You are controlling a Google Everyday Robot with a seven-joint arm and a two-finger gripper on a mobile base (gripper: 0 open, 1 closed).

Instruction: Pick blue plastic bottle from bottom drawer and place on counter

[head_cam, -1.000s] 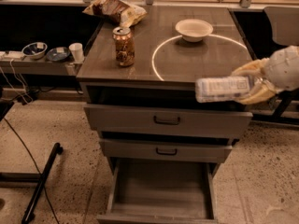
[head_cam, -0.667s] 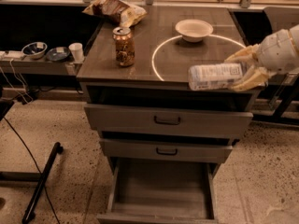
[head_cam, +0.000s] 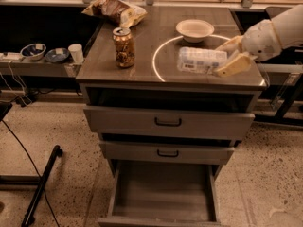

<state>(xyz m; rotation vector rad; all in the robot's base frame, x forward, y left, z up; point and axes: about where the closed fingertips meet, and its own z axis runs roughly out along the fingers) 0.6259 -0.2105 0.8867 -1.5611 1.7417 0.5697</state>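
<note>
The blue plastic bottle (head_cam: 201,60) is held on its side by my gripper (head_cam: 230,56), which is shut on its right end. It hangs just above the counter (head_cam: 142,63), inside the right part of the white circle. My white arm comes in from the right edge. The bottom drawer (head_cam: 163,193) is pulled open below and its grey inside holds nothing.
A brown drink can (head_cam: 124,47) stands on the counter's left part. A white bowl (head_cam: 194,30) sits at the back of the circle. A chip bag (head_cam: 116,9) lies at the back left. The side shelf (head_cam: 42,66) at left holds bowls and a cup.
My gripper has carried the bottle up and to the left, from beside the cabinet's right front edge to over the counter inside the white circle.
</note>
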